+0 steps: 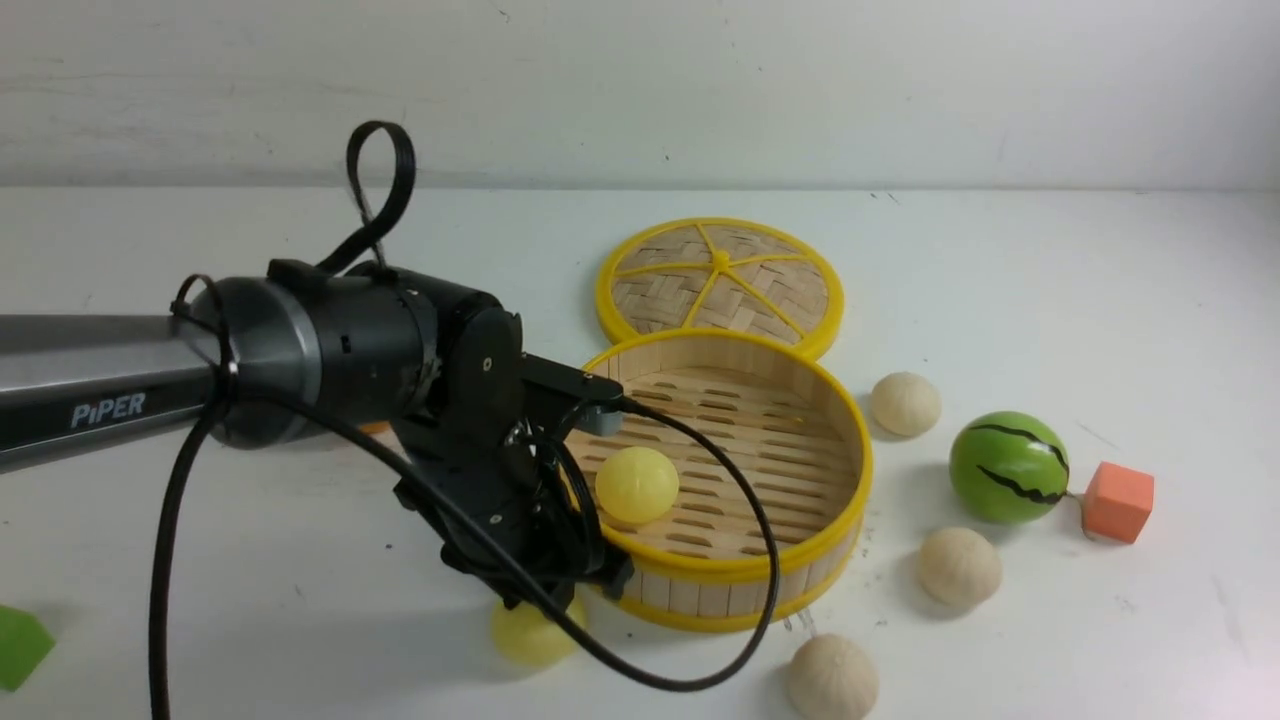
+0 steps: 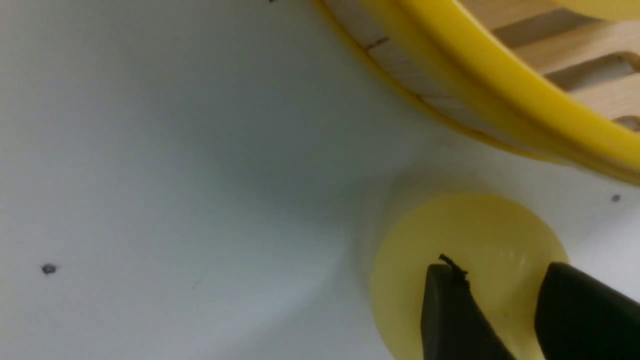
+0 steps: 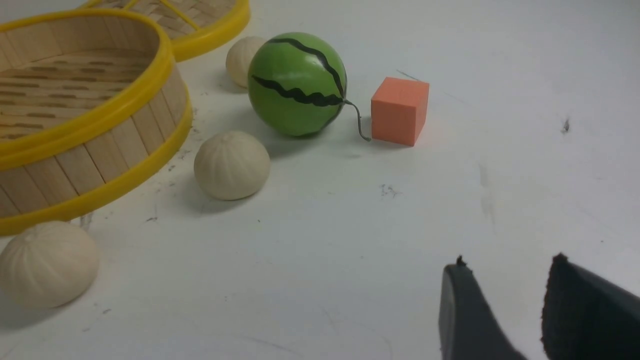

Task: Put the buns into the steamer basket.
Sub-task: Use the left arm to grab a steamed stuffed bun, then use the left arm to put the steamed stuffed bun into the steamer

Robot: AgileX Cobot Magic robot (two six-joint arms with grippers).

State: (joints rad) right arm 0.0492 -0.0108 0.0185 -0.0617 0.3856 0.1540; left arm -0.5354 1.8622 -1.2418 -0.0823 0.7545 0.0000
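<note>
On the white counter (image 1: 1000, 280), centre: steamer basket (image 1: 700, 590), with one yellow bun (image 1: 637, 485) on its slats by the near-left wall. Just outside that wall, on the counter, lies a second yellow bun (image 1: 528, 636), under the left arm (image 1: 330, 350). From the front the wrist hides the tips. The left wrist view supplies them: left jaws spread, that bun showing in the gap between them; whether they touch it I cannot tell. Three cream buns sit on the counter right of the basket: far bun (image 1: 905, 403), middle bun (image 1: 960, 567), near bun (image 1: 832, 678). A woven lid (image 1: 720, 285) lies flat behind the basket. Striped green ball (image 1: 1008, 467) and orange cube (image 1: 1117, 502) sit further right. Right jaws appear only in the right wrist view: spread, nothing between them, above the counter, well apart from the buns.
</note>
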